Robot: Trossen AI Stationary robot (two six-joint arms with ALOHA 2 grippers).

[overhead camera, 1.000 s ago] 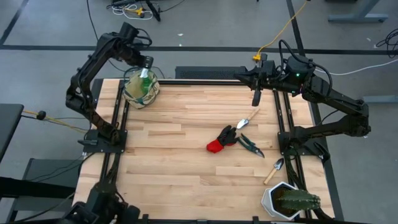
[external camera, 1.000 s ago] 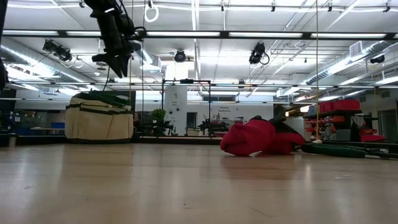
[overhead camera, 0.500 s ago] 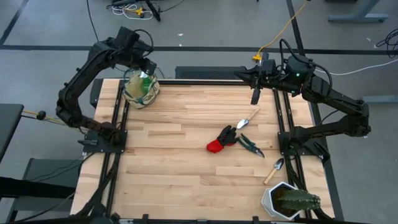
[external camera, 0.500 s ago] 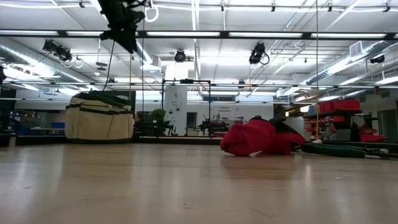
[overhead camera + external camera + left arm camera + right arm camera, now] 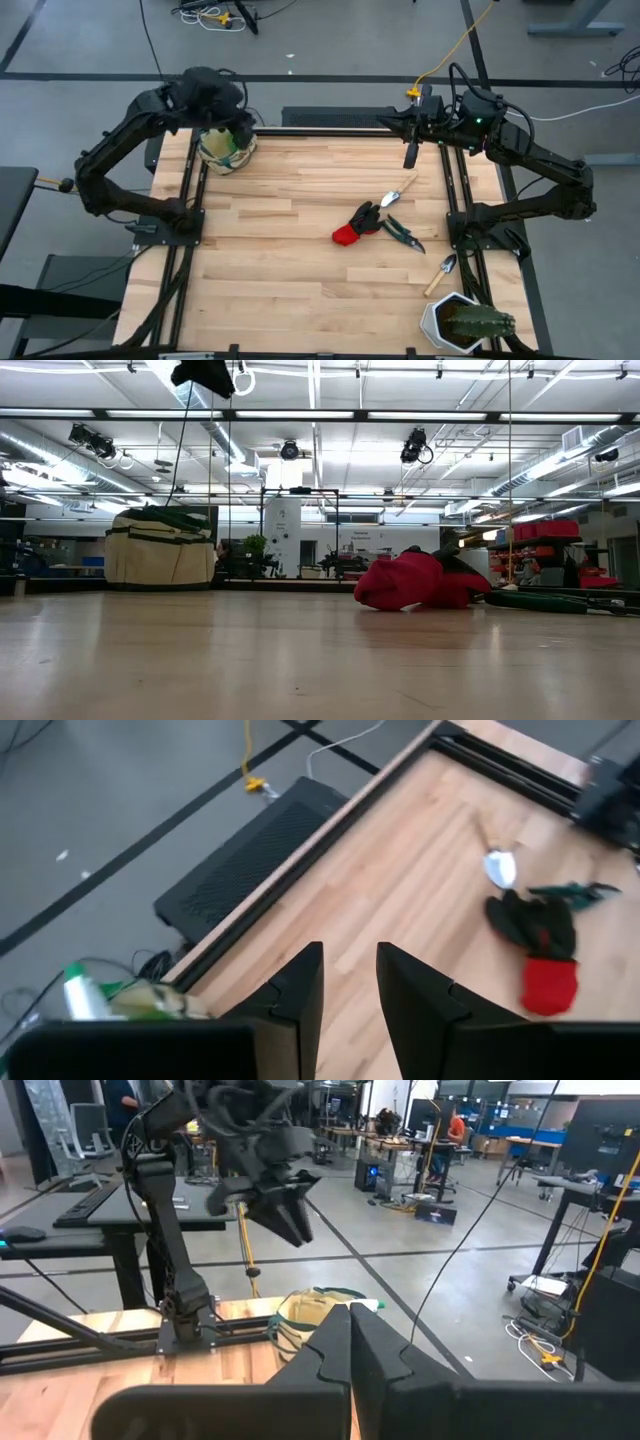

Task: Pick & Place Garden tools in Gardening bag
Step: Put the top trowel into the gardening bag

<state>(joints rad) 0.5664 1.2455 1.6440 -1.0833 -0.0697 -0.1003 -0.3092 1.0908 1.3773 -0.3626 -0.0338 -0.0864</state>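
The left gripper (image 5: 348,982) hung high above the table's (image 5: 300,270) far left corner, over the gardening bag (image 5: 226,146), its fingers a narrow gap apart and holding nothing. The bag stood upright at that corner with the green spray bottle (image 5: 233,138) inside it. The right gripper (image 5: 411,155) waited at the table's far right edge, fingers pressed together and empty. Near the middle of the table, towards the right, lay the red-and-black glove (image 5: 355,224), with the pruning shears (image 5: 402,232) just beside it and one wooden-handled trowel (image 5: 397,191) close behind them. The second trowel (image 5: 441,273) lay nearer the front right, close to the white pot with a cactus (image 5: 465,323)
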